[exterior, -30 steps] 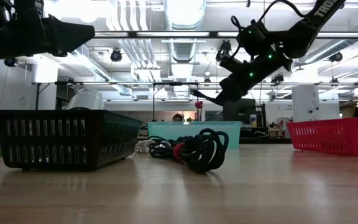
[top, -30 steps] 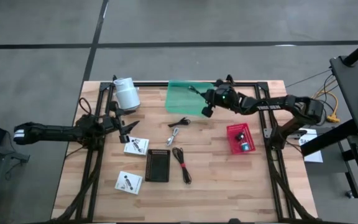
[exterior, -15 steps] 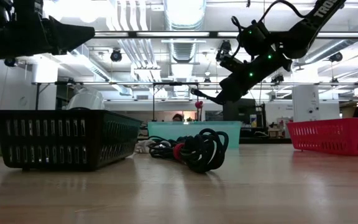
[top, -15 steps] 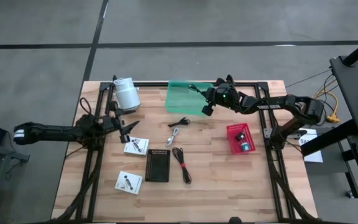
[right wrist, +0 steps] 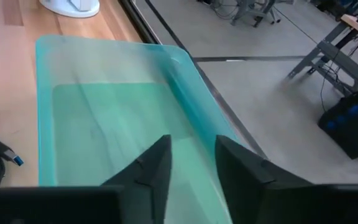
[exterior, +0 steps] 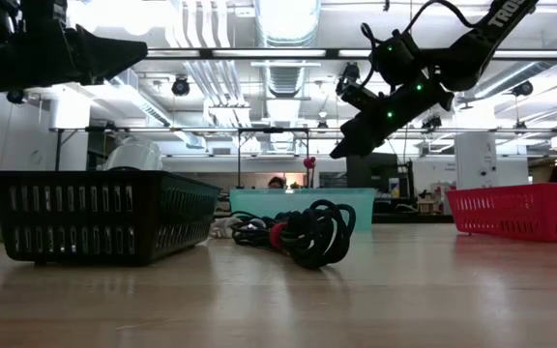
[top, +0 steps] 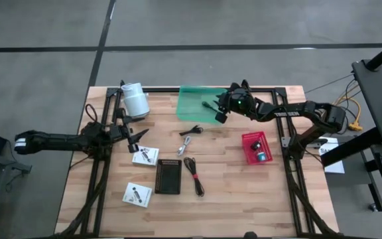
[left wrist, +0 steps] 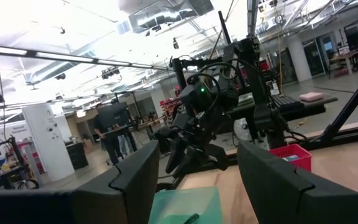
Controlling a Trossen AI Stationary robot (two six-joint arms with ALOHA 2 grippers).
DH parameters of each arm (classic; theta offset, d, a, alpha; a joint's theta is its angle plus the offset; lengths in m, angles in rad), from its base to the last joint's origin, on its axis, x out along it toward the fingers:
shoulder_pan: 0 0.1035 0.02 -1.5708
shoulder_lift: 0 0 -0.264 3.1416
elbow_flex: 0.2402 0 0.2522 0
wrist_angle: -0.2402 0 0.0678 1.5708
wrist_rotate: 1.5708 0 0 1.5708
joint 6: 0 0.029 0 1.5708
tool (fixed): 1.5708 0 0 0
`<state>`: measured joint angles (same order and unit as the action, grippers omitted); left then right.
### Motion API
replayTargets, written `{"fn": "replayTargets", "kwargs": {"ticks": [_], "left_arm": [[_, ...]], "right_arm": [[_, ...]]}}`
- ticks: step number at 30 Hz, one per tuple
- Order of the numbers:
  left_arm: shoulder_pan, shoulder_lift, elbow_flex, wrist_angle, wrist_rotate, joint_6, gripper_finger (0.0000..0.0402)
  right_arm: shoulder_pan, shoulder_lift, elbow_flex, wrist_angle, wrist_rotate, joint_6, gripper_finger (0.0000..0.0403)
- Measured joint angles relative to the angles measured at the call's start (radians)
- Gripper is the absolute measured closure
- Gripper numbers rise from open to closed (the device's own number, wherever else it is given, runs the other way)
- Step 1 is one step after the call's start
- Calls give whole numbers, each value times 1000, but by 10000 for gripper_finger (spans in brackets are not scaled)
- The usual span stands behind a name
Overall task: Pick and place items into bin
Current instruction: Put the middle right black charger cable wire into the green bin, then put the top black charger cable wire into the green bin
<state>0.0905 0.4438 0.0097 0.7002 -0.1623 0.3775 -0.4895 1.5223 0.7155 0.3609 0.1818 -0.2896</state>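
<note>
From above, a black cable (top: 208,104) lies inside the green bin (top: 194,105), unseen from the right wrist. The right tool (top: 221,113) hangs over the bin's edge, its fingers (right wrist: 146,174) slightly apart, empty. The left tool (top: 132,136) waits spread near the white cards (top: 145,156) on the worktop (top: 231,192).

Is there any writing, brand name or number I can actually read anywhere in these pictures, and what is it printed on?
White lettering on the right arm: there, but too small to read in the high view.
White lettering on the same arm in the low view: cut off at the picture's edge, but "TROS" is readable.
Dark print on the two white cards: too small to read.
Nothing else shows legible text.
</note>
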Motion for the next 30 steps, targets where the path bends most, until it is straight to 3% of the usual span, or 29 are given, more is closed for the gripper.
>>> {"fn": "replayTargets", "kwargs": {"ticks": [5,8,10,14,17,30], "left_arm": [[0,0,0,0,0,5,201],[0,0,0,0,0,5,201],[0,0,0,0,0,5,201],[0,0,0,1,0,5,201],[0,1,0,1,0,5,201],[0,0,0,3,0,5,201]], "right_arm": [[1,0,0,33,-8,1,254],[1,0,0,44,-87,1,242],[1,0,0,43,-226,-2,239],[4,0,0,43,-602,-48,242],[21,0,0,52,-741,-59,248],[160,130,0,125,-724,-174,259]]}}
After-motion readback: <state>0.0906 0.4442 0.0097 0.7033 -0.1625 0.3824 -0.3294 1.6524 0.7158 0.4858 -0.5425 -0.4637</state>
